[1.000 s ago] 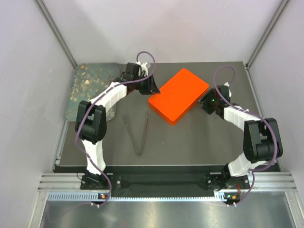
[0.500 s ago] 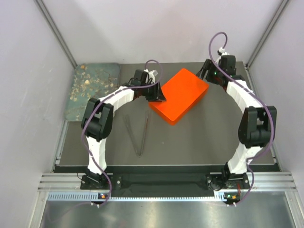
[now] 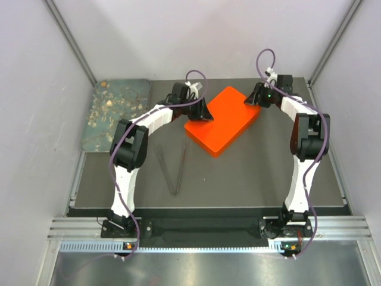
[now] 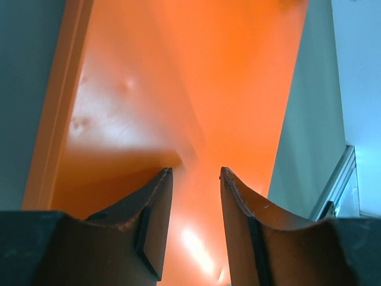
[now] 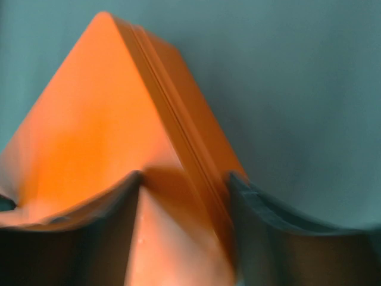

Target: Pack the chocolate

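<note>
While orange box (image 3: 223, 119) sits closed, step looks like lid-opening: left gripper (image 4: 196, 171) half-open, empty over lid (image 4: 178, 71); right gripper (image 5: 185, 174) straddles corner, grip unclear. Next needs firm edge hold.

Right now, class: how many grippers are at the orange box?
2. The left gripper is over the far left edge of the orange box; the right gripper is at its far right end.

The box (image 3: 223, 122) lies on the table (image 3: 256, 179) between left claw (image 4: 195, 171) and right claw (image 5: 184, 176), tongs (image 3: 173, 170) nearer-left, tray (image 3: 116, 113) far left.
</note>
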`<act>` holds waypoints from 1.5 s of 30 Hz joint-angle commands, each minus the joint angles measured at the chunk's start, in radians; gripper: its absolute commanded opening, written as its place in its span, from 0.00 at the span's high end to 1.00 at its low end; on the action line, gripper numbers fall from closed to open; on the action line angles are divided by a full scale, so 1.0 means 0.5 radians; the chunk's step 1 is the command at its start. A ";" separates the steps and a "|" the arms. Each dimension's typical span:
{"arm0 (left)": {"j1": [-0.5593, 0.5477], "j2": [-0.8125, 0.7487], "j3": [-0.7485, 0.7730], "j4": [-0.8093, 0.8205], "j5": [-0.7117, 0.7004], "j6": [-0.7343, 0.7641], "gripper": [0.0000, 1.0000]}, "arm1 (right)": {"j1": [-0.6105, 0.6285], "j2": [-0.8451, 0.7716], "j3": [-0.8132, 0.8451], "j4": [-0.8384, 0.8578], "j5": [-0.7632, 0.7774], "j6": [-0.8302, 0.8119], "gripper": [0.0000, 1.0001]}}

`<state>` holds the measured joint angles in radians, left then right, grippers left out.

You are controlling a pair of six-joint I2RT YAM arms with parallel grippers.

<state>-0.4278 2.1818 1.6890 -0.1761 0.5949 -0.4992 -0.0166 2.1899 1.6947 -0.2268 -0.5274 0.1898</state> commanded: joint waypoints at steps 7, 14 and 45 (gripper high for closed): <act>0.000 0.146 0.095 -0.071 -0.085 0.057 0.55 | -0.206 0.059 -0.554 0.597 -0.590 0.656 0.94; 0.000 0.223 0.147 -0.053 -0.082 0.017 0.55 | -0.185 0.029 -0.576 0.372 -0.318 0.569 0.86; -0.016 -0.764 -0.146 -0.854 -0.827 0.360 0.78 | -0.218 -0.100 0.114 -0.053 -0.019 0.314 0.32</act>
<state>-0.4263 1.9842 1.7245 -0.5343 0.3237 -0.3805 -0.1280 2.0865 1.7184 -0.2295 -0.4896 0.3729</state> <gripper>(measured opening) 0.254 0.678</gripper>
